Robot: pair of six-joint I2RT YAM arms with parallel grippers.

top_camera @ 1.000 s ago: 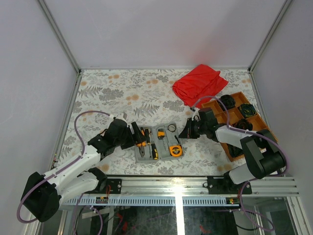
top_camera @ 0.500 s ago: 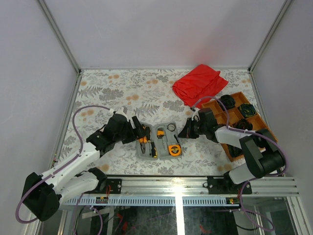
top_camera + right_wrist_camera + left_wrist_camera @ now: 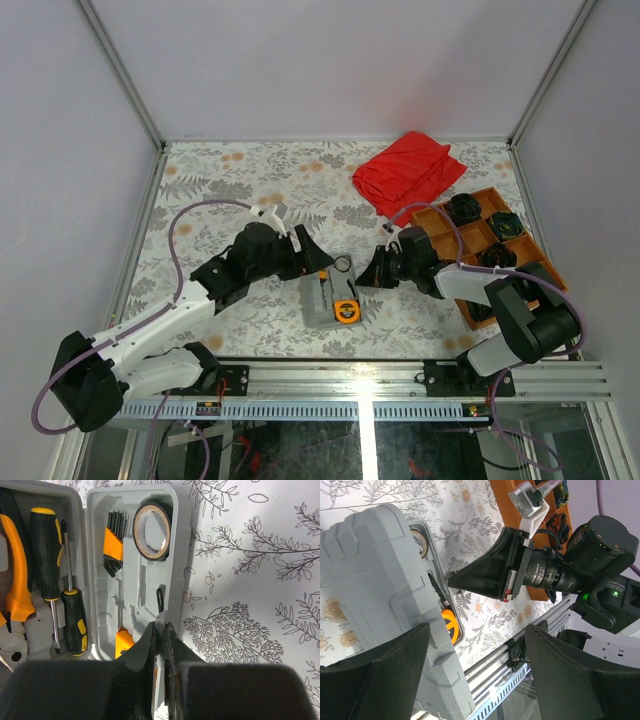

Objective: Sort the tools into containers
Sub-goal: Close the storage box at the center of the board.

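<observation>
The grey case (image 3: 322, 303) lies near the table's front middle. Its left tray (image 3: 375, 575) is tipped up on edge and rests against the inner side of my left gripper's (image 3: 477, 630) left finger (image 3: 375, 675); the jaws stand wide apart, open. The right tray (image 3: 135, 587) holds a tape roll (image 3: 152, 530), hex keys (image 3: 112, 542) and the orange tape measure (image 3: 346, 311). My right gripper (image 3: 161, 627) is shut on that tray's right rim. Two screwdrivers (image 3: 45, 545) and orange-handled pliers (image 3: 15, 585) sit in the left tray.
An orange-brown divided tray (image 3: 462, 237) with black round parts sits at the right. A red cloth (image 3: 408, 172) lies behind it. The aluminium rail (image 3: 400, 378) runs along the near edge, close to the case.
My left gripper has swung right and up, tipping the case's left tray up from flat toward the right one. The right gripper has stayed clamped on the rim.
</observation>
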